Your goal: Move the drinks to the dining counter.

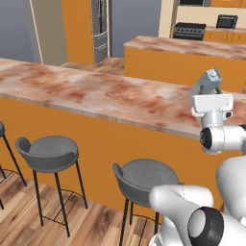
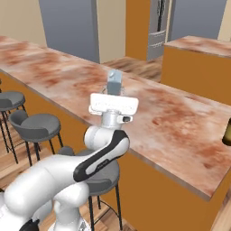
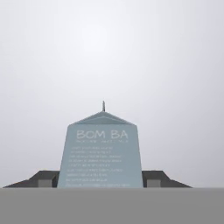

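The dining worktop (image 1: 96, 96) runs long across both base views, its reddish-brown marble top bare along most of its length and its orange side dropping to the wooden floor (image 1: 29, 226). Behind it stands a shorter island (image 1: 192, 57) with a like marble top and orange sides. Beyond that, a steel fridge (image 1: 100, 29) and a dark stove (image 1: 189, 30) sit against the far wall. Grey bar stools (image 1: 48, 153) stand on the near side of the dining worktop, on thin dark legs. The white arm (image 2: 97, 158) rises in front of the worktop's near edge, its wrist turned so the hand points upward. The end effector (image 2: 114, 88) is clenched on the pale blue-grey carton (image 2: 114, 82), which is held raised above the worktop surface, not resting on it, and leans a little in the left base view. In the hand view the carton (image 3: 101, 153) stands between the two dark fingertips (image 3: 43, 178), its peaked top pointing away against plain grey, with pale lettering on its face. At the right edge of the right base view a dark bottle (image 2: 227, 135) shows in part on the worktop, well apart from the carton
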### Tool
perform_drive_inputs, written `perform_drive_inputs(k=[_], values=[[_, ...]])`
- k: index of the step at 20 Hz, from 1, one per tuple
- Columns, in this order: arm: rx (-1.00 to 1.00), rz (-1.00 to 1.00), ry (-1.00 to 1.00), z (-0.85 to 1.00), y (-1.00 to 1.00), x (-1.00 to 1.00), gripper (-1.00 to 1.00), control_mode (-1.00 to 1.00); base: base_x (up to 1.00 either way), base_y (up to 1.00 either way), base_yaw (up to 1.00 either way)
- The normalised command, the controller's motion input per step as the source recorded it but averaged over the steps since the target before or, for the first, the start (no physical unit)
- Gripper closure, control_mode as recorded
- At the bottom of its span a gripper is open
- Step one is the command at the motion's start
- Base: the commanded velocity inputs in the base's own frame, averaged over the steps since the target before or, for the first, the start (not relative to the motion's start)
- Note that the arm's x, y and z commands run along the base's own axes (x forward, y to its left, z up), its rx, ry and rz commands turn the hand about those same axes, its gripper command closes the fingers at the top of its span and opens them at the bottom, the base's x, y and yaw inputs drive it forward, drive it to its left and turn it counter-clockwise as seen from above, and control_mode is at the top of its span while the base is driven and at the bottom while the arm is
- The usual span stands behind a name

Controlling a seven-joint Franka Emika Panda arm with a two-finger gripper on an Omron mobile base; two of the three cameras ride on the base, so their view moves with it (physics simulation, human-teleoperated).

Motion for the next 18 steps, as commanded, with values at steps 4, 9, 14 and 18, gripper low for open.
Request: perform_drive_inputs(k=[4, 9, 14, 18], values=[[0.0, -0.32, 0.08, 0.07, -0.27, 0.09, 1.0, -1.0, 0.0, 0.0, 0.0], [0.0, -0.34, 0.21, 0.09, -0.27, 0.0, 1.0, -1.0, 0.0, 0.0, 0.0], [0.0, -0.31, 0.22, 0.0, -0.26, 0.04, 1.0, -1.0, 0.0, 0.0, 0.0], [0.0, -0.27, 0.2, 0.0, -0.18, 0.13, 1.0, -1.0, 0.0, 0.0, 0.0]])
